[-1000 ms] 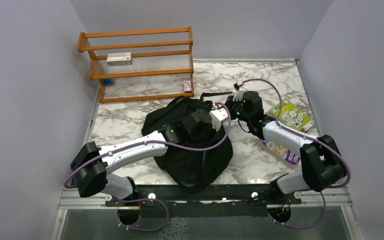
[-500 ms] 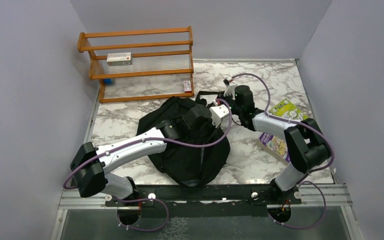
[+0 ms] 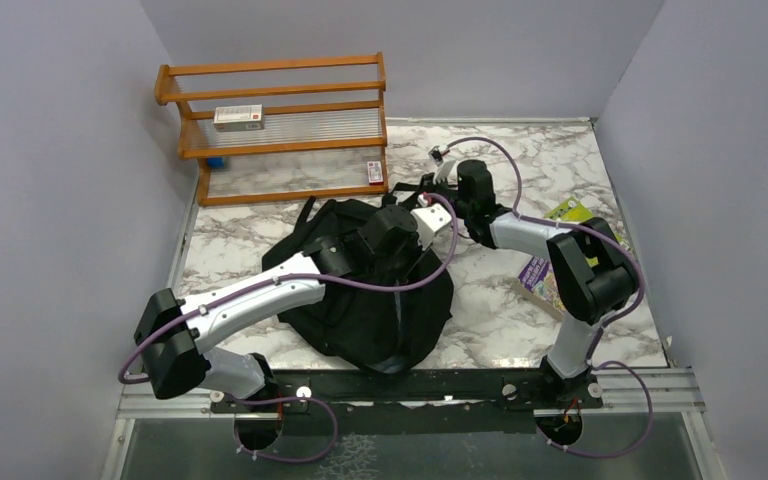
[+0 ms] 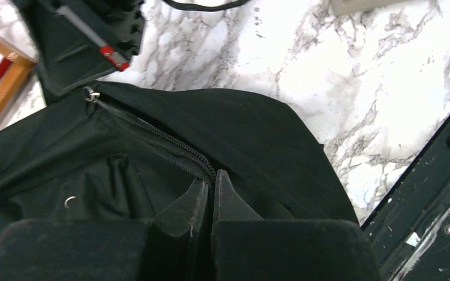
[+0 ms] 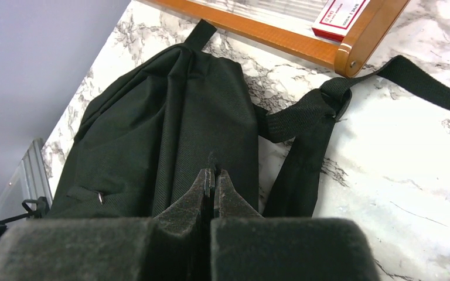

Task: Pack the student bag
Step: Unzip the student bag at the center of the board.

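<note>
The left gripper (image 4: pixel 212 178) has its fingers pressed together, tips set right at the near end of a zipper (image 4: pixel 146 133) on the student bag (image 4: pixel 258 134). Whether a pull tab or only a pinch of cloth lies between them is hard to tell from its wrist camera. From those tips the zipper runs ahead and to the left, ending at a small metal fitting (image 4: pixel 91 93). The black fabric spreads under this gripper and to both sides of it. Ahead and to its right lies bare marble table (image 4: pixel 340 70).

The right gripper (image 5: pixel 213 175) is likewise closed tight, its tips nipping a ridge of the bag's fabric at the bag's edge. Ahead and to its left the bag's rounded body stretches away. Just right of its tips a black strap (image 5: pixel 302 120) loops across the marble, with a second length trailing off to the far right. Further ahead stands a wooden rack (image 5: pixel 269 36), a red-and-white box (image 5: pixel 341 12) on its lowest shelf.

From overhead, the bag lies slumped on the table between the two arms — both grippers meet it at its far end, near each other.
</note>
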Robot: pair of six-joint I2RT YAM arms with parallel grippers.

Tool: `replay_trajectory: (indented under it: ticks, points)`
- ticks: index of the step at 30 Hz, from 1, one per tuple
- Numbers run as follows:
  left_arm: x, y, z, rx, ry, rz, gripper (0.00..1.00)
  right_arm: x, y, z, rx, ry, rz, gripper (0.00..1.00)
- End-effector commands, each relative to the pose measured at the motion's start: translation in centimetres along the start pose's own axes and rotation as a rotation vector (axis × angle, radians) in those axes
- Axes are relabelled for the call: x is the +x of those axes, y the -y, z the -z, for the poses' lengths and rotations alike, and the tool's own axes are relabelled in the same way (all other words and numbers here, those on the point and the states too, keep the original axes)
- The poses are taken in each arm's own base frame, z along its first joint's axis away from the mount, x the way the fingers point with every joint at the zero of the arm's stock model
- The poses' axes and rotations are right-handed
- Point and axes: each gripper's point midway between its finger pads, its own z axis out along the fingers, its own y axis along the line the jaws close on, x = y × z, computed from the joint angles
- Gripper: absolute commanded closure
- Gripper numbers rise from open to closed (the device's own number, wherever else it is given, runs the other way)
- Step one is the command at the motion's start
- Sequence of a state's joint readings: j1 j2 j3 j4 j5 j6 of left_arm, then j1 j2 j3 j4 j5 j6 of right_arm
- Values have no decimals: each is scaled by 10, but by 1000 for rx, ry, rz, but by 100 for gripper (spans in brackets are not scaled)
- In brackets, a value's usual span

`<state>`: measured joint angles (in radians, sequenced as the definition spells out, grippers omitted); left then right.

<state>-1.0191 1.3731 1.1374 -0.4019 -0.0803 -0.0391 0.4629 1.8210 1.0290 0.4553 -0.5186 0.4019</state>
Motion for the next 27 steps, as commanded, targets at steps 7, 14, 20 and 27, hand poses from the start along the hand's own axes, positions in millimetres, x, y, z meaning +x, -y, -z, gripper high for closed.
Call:
replay_trajectory:
  ticks: [7, 14, 20, 27]
  points:
    - [-66, -19, 61, 1, 224, 31, 100, -65, 55, 64, 365, 257, 54, 99]
    - [-85, -50, 60, -70, 235, -38, 100, -53, 38, 104, 394, 240, 58, 100]
    - [-99, -61, 54, -81, 225, -105, 100, -44, 16, 135, 380, 248, 22, 100]
    - [-113, -26, 53, 129, 262, -196, 100, -46, -13, 156, 290, 284, 156, 100]
